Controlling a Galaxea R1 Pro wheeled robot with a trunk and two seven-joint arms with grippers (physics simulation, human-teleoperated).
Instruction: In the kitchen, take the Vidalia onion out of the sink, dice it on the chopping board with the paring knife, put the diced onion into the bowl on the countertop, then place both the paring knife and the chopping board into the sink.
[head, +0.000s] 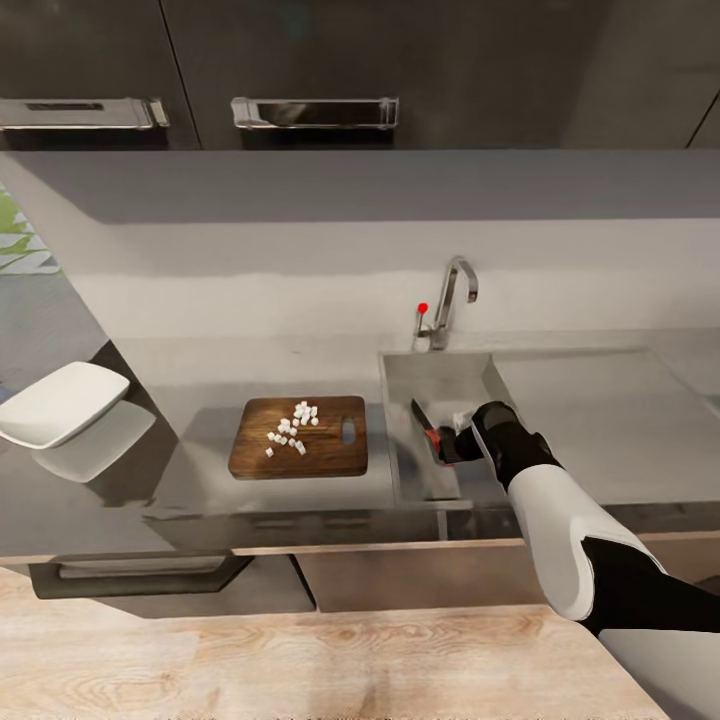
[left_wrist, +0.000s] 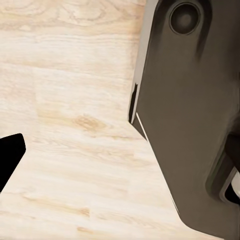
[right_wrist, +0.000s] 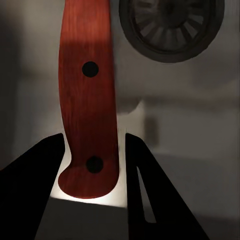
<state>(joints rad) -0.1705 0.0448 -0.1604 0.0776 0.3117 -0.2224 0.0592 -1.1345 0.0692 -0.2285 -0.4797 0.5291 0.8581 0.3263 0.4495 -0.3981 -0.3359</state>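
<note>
- The right gripper (right_wrist: 95, 150) has its two dark fingers (right_wrist: 35, 175) clenched on the butt of the paring knife (right_wrist: 90, 100); the blade is cut off in the wrist view.
- From the head view, the knife (head: 428, 428) lies inside the sink (head: 440, 375), blade pointing toward the back, the handle mostly hidden by the gripper (head: 455, 445).
- The drain (right_wrist: 172, 25) lies beyond, partly cropped.
- White onion dice (head: 292, 428) sit on the chopping board (head: 300, 455), left of the basin.
- The bowl (head: 60, 402) stands farther left on the countertop (head: 620, 420).
- The left jaws' state: cannot tell; one dark fingertip (left_wrist: 10, 157) shows over the wooden floor (left_wrist: 70, 100).

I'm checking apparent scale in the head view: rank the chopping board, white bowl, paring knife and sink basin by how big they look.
1. Sink
2. Chopping board and bowl: look alike; bowl partly cropped
3. Paring knife
</note>
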